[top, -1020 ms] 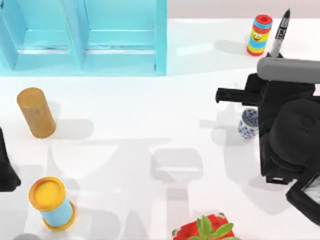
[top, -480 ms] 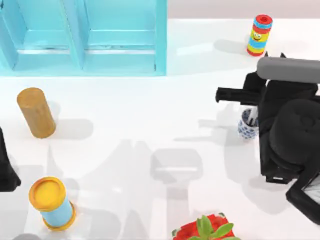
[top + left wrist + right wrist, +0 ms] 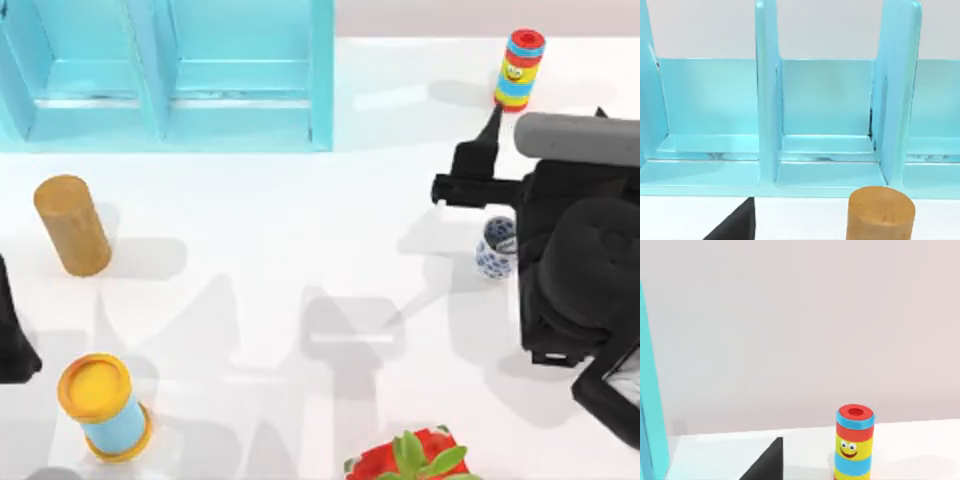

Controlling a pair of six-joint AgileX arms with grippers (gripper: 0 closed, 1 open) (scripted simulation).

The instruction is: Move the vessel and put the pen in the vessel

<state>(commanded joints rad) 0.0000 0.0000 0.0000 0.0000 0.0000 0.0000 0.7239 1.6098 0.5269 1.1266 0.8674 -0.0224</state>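
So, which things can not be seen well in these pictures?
- Pen: in the vessel, only a bit of it visible at the mouth; the right arm hides the rest in the top view.
- Right pincer: a dark shape in the top view, though its two fingers show wide apart.
- Left arm: cut by the top view's left edge.
- Plant: cut by the bottom edge.
- Tan cylinder: cut in the left wrist view.

Light-blue shelf unit (image 3: 170, 75) at the bench's (image 3: 300, 220) far left, open compartments split by upright dividers. Tan wooden cylinder (image 3: 72, 224) stands in front of it, left side. Yellow-lidded light-blue can (image 3: 104, 405) near left, well apart from the cylinder. Striped smiley-face toy tower (image 3: 519, 69) upright, far right. Green plant in red pot (image 3: 412, 459) at the near edge.
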